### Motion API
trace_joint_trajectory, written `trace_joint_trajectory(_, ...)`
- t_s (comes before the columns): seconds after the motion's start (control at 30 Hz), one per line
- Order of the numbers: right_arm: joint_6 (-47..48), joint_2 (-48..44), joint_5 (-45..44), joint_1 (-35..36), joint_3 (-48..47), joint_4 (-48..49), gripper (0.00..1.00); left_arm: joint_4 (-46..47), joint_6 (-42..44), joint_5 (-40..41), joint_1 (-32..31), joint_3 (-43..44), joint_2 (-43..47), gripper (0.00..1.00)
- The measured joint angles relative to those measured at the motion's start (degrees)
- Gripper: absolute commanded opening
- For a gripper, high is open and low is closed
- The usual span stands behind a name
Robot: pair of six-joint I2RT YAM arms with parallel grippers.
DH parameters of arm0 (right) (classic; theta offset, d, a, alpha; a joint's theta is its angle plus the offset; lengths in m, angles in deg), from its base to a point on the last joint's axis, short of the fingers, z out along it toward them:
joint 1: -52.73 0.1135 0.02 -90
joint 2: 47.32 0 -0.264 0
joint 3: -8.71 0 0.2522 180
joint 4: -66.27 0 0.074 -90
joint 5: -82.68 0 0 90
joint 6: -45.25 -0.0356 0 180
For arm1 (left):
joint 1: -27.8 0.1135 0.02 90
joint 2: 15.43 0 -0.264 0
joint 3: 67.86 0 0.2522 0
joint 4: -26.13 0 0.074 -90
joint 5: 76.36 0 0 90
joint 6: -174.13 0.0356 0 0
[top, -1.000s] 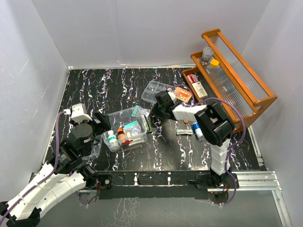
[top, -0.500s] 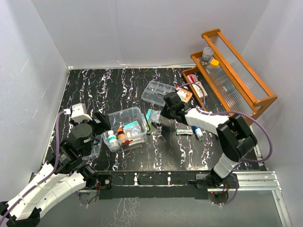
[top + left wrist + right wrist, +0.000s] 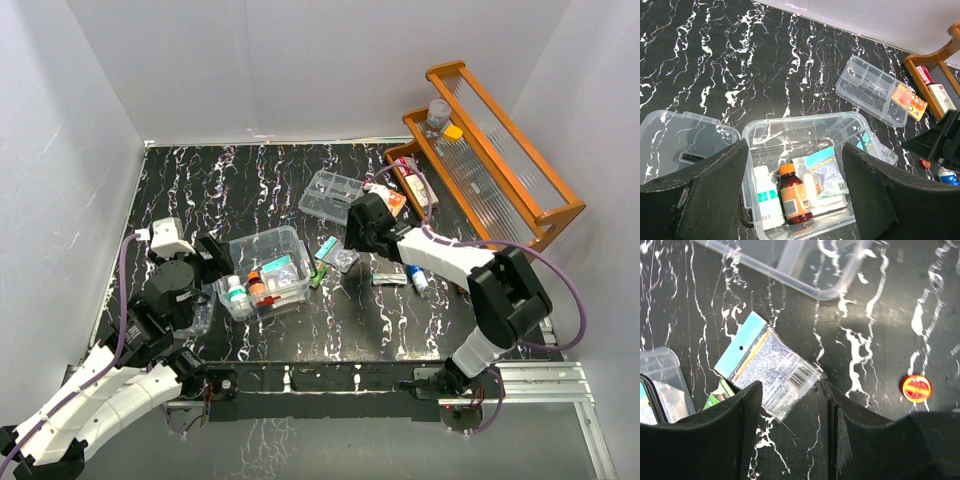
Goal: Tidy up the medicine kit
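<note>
White walls (image 3: 300, 60) stand on three sides of a black table (image 3: 200, 185) with white streaks. The table runs right up to the back wall and the left wall. A wooden rack (image 3: 500, 160) stands at the table's right edge, by the wall. A wide stretch of black table shows between the back wall and the things near the front.

The medicine kit (image 3: 255, 240) sits near the front, a bit left of the middle. It has no top on, and its clear lid (image 3: 680, 140) lies flat just to its left. A white bottle (image 3: 765, 200) and a brown bottle (image 3: 794, 197) with an orange cap stand inside it, with some flat packs beside them.

The left gripper (image 3: 212, 262) hangs over the kit's left edge. Its jaws are spread wide with nothing between them.

The right gripper (image 3: 352, 238) is to the right of the kit, near a clear tray (image 3: 332, 195) with little walls inside. Its jaws are spread apart too. A flat packet (image 3: 338, 258) with a blue-green top lies on the table below them, apart from the kit. A small green pack (image 3: 318, 275) lies between the packet and the kit. A small red round thing (image 3: 916, 388) lies farther right.

Half a second ago the right gripper was pinching this packet close to the kit's right side. Now it has let go and pulled up and to the right, away from the kit. The left gripper has not moved.
</note>
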Motion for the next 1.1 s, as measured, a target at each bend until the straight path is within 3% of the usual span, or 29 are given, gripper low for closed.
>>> trace_joint_trajectory(0.33,16.9,9.9,9.0,-0.3,-7.6,-3.6,0.38,0.0,0.4,0.3,0.0,0.0,0.0,0.75)
trace_joint_trajectory(0.73,25.0,13.2,11.3,-1.2,-10.4,-8.3,0.38,0.0,0.5,0.3,0.0,0.0,0.0,0.75)
trace_joint_trajectory(1.1,26.6,17.6,13.4,-2.6,-14.7,-9.2,0.39,0.0,0.7,0.4,0.0,0.0,-0.4,0.75)
